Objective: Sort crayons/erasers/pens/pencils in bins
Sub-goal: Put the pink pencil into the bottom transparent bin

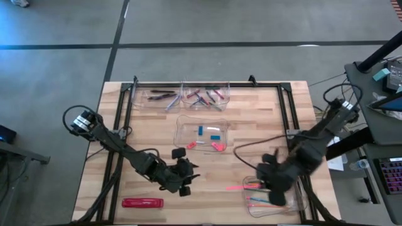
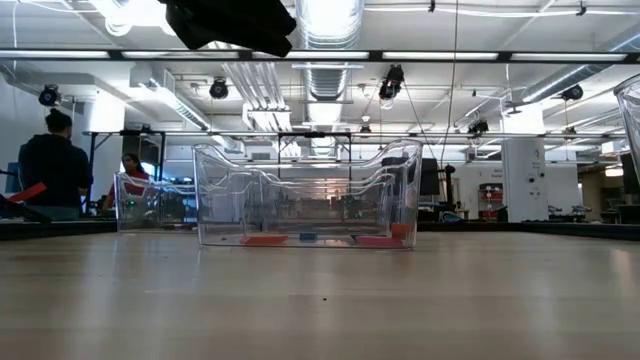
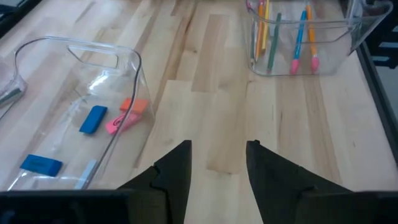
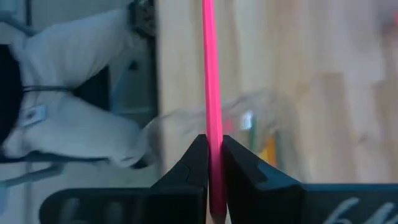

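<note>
Pink pencil [image 4: 211, 93] sits pinched tight in the right gripper [image 4: 214, 163], over the pencil bin [image 1: 295, 202] at the bench's [image 1: 251, 125] near right corner. Left gripper [image 3: 217, 163] hangs with fingers apart and nothing between them above bare wood, just beside the eraser bin [image 3: 127, 59]

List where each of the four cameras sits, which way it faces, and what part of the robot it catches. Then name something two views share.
High view: overhead, straight down; both arms, left gripper and right gripper.
Low view: table height, level across to the eraser bin; only a dark arm part at top.
Left wrist view: forward over the table; own open gripper.
Right wrist view: forward along a pink pencil; own gripper shut on it.
Shared: left wrist and high views both show the pencil bin.
</note>
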